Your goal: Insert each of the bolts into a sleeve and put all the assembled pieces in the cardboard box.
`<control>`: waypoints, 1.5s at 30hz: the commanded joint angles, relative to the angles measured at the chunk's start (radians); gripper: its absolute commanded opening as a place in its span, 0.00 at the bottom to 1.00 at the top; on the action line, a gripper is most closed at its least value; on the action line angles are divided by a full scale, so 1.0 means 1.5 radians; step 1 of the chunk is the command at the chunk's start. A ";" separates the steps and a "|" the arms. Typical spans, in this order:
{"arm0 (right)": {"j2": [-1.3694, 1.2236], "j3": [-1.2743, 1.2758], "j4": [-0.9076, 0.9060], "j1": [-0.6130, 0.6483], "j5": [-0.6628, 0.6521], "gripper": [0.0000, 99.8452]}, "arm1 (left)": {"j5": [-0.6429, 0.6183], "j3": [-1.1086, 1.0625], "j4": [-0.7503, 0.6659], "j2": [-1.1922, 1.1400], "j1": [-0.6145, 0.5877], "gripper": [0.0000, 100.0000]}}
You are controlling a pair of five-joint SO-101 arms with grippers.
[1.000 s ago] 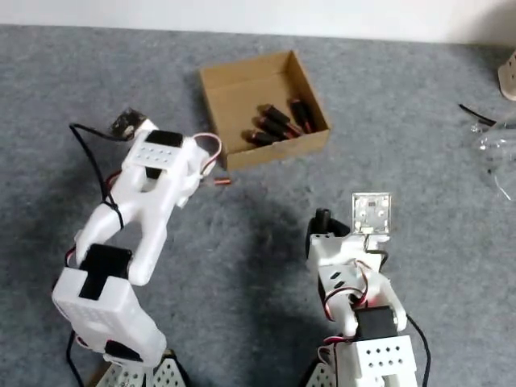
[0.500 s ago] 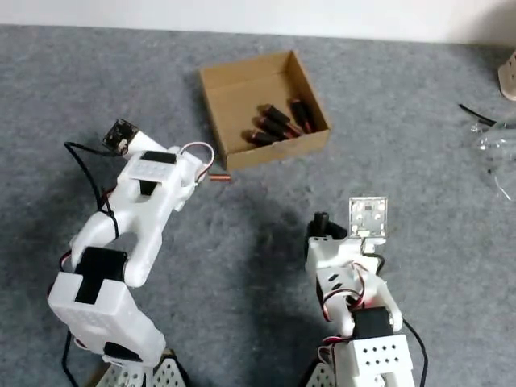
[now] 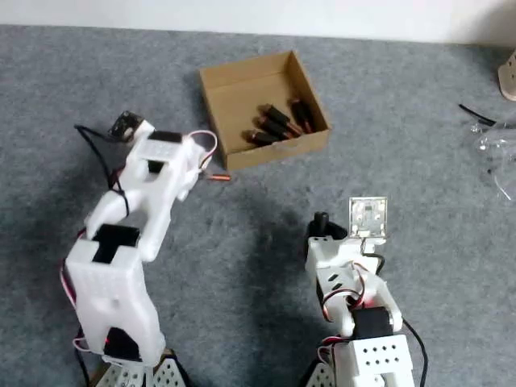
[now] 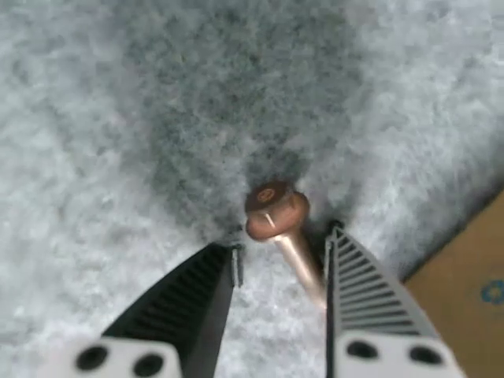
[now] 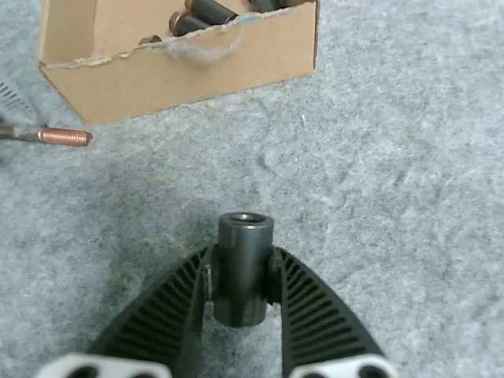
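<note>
A copper bolt (image 4: pixel 277 216) lies on the grey carpet between the fingers of my left gripper (image 4: pixel 279 256), which is open. Its shaft rests against one finger, with a gap to the other. In the high view this bolt (image 3: pixel 218 176) sits just in front of the cardboard box (image 3: pixel 278 150), at the left gripper (image 3: pixel 201 171). My right gripper (image 5: pixel 242 272) is shut on a dark sleeve (image 5: pixel 244 252), held upright with its bore open upward. From above, the sleeve (image 3: pixel 321 222) is at centre right. Several assembled pieces (image 3: pixel 278 123) lie in the box (image 5: pixel 181 67); the bolt (image 5: pixel 61 136) lies beside it.
A clear plastic item with a black wire (image 3: pixel 492 141) lies at the right edge, and a beige object (image 3: pixel 508 76) sits above it. Open carpet separates the two arms and runs in front of the box.
The left arm lowered a little toward the bolt, which shifted only slightly toward the box. The right arm with the sleeve has hardly moved.
</note>
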State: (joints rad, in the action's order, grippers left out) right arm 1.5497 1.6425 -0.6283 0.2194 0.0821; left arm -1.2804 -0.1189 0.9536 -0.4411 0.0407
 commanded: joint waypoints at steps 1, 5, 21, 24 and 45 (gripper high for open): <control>0.010 -0.009 0.027 -0.009 -0.009 0.00 | -0.029 0.087 0.106 -0.053 -0.001 0.16; 0.011 -0.009 0.027 -0.009 -0.009 0.00 | -0.030 0.105 0.121 -0.064 -0.001 0.16; 0.011 -0.009 0.027 -0.009 -0.009 0.00 | -0.029 0.110 0.185 -0.064 0.004 0.01; 0.011 -0.009 0.027 -0.009 -0.009 0.00 | -0.027 0.120 0.216 -0.057 0.006 0.01; 0.012 -0.009 0.029 -0.009 -0.009 0.00 | 0.321 0.040 0.349 0.257 0.031 0.00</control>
State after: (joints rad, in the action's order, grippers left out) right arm 1.5497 1.6425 -0.6222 0.2194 0.0821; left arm -0.8508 -0.0054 1.4737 -0.2202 0.0729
